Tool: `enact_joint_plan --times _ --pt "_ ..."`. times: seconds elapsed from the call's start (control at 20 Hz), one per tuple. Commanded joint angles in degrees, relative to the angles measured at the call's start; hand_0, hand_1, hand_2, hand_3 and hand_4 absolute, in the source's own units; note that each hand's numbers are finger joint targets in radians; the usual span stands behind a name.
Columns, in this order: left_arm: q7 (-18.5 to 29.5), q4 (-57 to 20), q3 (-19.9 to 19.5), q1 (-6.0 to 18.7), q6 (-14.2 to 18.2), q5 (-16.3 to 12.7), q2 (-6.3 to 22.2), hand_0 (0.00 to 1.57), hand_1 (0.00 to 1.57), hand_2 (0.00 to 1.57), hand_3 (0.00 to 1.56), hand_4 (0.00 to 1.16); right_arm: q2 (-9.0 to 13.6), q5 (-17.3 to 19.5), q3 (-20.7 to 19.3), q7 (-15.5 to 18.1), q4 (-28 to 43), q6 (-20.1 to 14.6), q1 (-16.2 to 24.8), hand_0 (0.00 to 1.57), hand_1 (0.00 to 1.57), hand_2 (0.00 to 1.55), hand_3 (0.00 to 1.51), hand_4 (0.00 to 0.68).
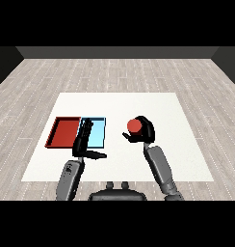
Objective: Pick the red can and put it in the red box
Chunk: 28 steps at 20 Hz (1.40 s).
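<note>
The red can (134, 125) is held in my right hand (144, 131), right of the table's middle; the fingers curl round its far side and the thumb reaches in from the left. The red tray (63, 132) lies at the left of the table, with the light blue tray (97, 133) touching its right side. My left hand (84, 138) hovers over the light blue tray's left part with its fingers straight, pointing away from me, and its thumb stuck out to the right. It holds nothing.
The white table (119, 106) stretches behind and to the right of the trays. A grey wooden floor surrounds it.
</note>
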State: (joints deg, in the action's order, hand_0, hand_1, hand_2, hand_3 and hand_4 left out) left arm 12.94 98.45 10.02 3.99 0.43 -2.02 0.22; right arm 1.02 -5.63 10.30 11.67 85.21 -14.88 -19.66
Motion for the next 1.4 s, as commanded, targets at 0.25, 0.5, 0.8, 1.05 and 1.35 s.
enact_joint_plan --times 0.25,0.5,0.8,1.05,1.35 --pt "-2.55 -5.1 2.45 4.51 2.32 1.49 -0.21 0.0 0.0 0.0 0.0 0.0 -1.0 -0.01 8.38 3.13 3.15 -7.71 -0.14 1.42 1.42 1.42 1.4 0.63" --pt "-4.19 -8.55 7.54 7.68 8.46 0.96 -0.21 0.0 0.0 0.0 0.0 0.0 -1.01 -0.11 12.66 3.8 3.09 -11.4 -0.16 1.44 1.44 1.43 1.39 0.618" --pt "-3.52 -11.91 9.57 5.89 8.12 -0.43 -0.22 0.0 0.0 0.0 0.0 0.0 -1.01 -1.95 11.53 5.77 0.3 -10.61 -3.25 1.45 1.45 1.44 1.4 0.647" --pt "2.27 -18.93 13.59 9.21 12.97 -3.87 -0.22 0.0 0.0 0.0 0.0 0.0 -1.02 -0.52 10.83 1.89 4.82 -9.38 -3.05 1.47 1.47 1.44 1.39 0.652" --pt "-0.05 -22.32 14.36 13.54 13.43 -8.15 -0.21 0.0 0.0 0.0 0.0 0.0 -1.02 -0.95 12.45 4.66 4.39 -8.74 -0.36 1.46 1.46 1.43 1.39 0.663"
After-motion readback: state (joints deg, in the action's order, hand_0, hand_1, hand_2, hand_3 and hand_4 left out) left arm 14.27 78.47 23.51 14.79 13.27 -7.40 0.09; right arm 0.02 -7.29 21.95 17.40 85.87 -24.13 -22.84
